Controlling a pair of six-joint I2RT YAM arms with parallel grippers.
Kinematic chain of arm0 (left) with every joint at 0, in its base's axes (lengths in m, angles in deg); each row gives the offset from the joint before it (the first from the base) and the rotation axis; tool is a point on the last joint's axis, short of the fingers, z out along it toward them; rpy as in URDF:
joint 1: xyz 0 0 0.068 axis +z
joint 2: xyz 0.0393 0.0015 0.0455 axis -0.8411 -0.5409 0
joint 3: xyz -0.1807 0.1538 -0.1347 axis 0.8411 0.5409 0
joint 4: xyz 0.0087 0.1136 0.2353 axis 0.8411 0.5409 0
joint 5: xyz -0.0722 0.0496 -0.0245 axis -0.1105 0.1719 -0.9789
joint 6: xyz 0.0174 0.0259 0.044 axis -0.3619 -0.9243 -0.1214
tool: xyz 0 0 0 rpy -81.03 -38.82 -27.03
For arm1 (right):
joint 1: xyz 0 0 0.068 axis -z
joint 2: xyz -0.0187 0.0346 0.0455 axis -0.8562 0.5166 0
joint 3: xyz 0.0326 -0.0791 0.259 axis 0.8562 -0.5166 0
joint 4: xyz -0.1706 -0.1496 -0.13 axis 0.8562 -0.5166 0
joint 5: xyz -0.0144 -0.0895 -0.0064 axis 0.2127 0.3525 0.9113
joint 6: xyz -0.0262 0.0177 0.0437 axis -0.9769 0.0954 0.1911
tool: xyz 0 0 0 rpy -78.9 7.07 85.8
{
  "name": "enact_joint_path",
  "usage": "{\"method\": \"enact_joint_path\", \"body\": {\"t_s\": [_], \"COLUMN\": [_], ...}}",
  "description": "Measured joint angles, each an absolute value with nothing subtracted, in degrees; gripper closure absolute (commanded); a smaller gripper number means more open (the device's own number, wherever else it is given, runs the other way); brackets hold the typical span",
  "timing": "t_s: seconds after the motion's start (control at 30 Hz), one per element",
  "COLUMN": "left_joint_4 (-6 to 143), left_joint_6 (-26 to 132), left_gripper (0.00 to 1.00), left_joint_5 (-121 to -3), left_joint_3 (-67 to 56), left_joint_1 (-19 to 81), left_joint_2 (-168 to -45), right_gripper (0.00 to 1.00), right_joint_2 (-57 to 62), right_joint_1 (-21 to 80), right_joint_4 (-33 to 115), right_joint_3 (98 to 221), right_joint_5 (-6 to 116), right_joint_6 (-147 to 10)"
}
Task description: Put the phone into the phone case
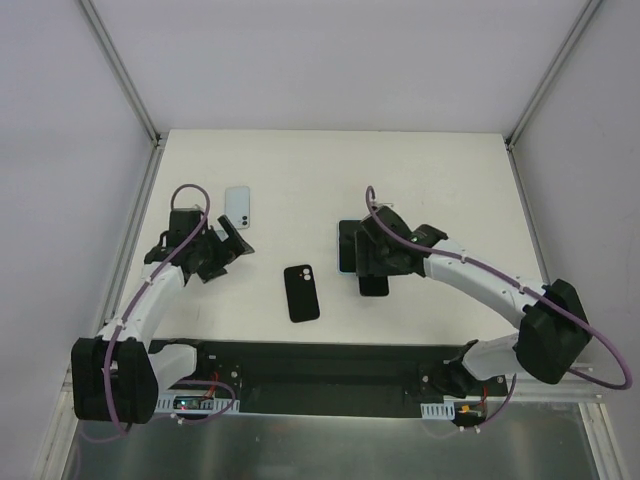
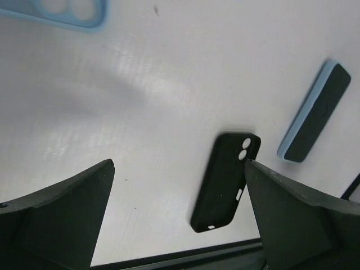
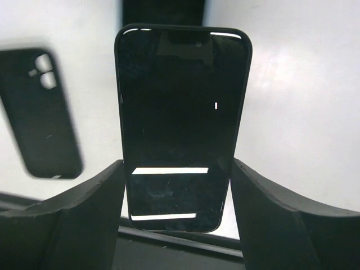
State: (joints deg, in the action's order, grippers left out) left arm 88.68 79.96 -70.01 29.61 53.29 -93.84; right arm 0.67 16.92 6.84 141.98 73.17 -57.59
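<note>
In the right wrist view a black phone (image 3: 180, 101) lies screen up between the fingers of my right gripper (image 3: 177, 166), which press against its two long sides. From above, this phone (image 1: 374, 284) pokes out under the right gripper (image 1: 372, 266), right of centre near the front. An empty black phone case (image 1: 302, 293) lies flat to its left, camera cut-outs at the far end; it also shows as the black case (image 3: 42, 112) and the black case (image 2: 225, 183). My left gripper (image 1: 230, 252) stands wide open at the left, and the left gripper (image 2: 179, 169) holds nothing.
A light-blue case (image 1: 238, 205) lies beyond the left gripper, seen as the light-blue case (image 2: 67, 14). A dark slab with a light-blue rim (image 1: 346, 247) lies partly under the right arm, the same blue-rimmed slab (image 2: 314, 112). A black rail (image 1: 320, 365) runs along the table's front edge.
</note>
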Motion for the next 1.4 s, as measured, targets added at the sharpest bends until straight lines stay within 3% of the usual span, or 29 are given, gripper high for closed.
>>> {"method": "enact_joint_path", "body": {"t_s": [0.23, 0.43, 0.9, 1.4], "left_joint_4": [96.06, 98.99, 100.28, 100.28], "left_joint_6": [78.32, 77.84, 77.03, 76.28], "left_gripper": [0.01, 0.01, 0.01, 0.01], "left_joint_5": [-63.0, -61.9, -63.98, -65.2], "left_joint_3": [27.91, 27.91, 27.82, 27.8], "left_joint_1": [61.01, 61.49, 62.25, 62.25], "left_joint_2": [-89.77, -89.58, -92.7, -92.7], "right_gripper": [0.59, 0.6, 0.57, 0.54], "right_joint_2": [6.33, 16.73, 28.4, 32.69], "right_joint_1": [2.23, -3.58, -6.25, -7.06], "right_joint_4": [8.16, 11.57, 13.79, 13.25], "right_joint_3": [147.86, 153.74, 160.75, 163.62], "right_joint_5": [76.37, 78.44, 79.29, 80.56], "right_joint_6": [-49.92, -47.27, -44.47, -43.38]}}
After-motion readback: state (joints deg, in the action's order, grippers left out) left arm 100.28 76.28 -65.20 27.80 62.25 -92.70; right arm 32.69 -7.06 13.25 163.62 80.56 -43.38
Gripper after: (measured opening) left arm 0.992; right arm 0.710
